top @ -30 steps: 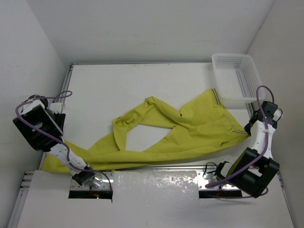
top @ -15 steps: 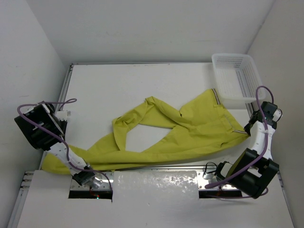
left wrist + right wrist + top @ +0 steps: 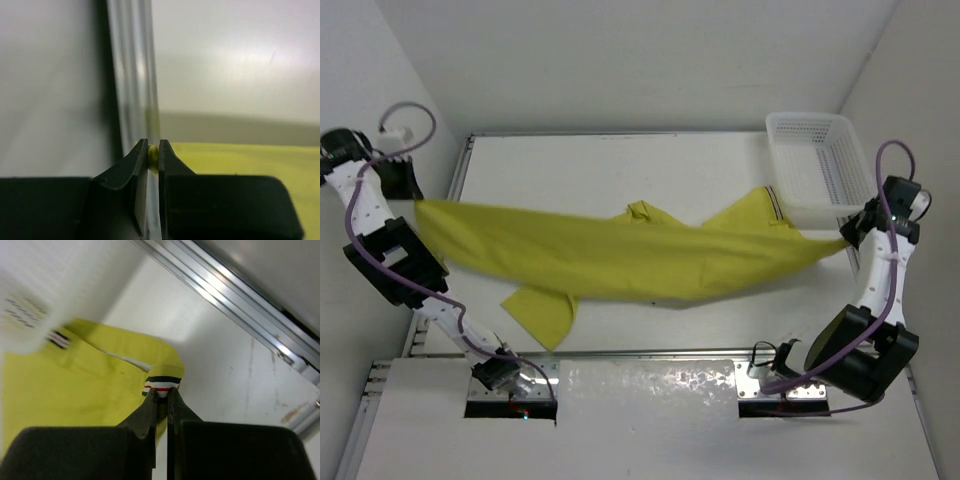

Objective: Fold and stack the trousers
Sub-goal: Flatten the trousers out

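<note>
Your left hand [image 3: 153, 151] has its two dark fingers [image 3: 134, 167] pinched together on a small nub of the trousers [image 3: 240, 162], whose yellow cloth spreads away to the lower right. Behind the tips you see a blurred upright metal strip [image 3: 131, 70] against a pale wall [image 3: 240, 60].

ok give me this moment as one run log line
trousers taut between both arms | left gripper shut on leg end | right gripper shut on waistband trim near basket | not yet folded
</note>
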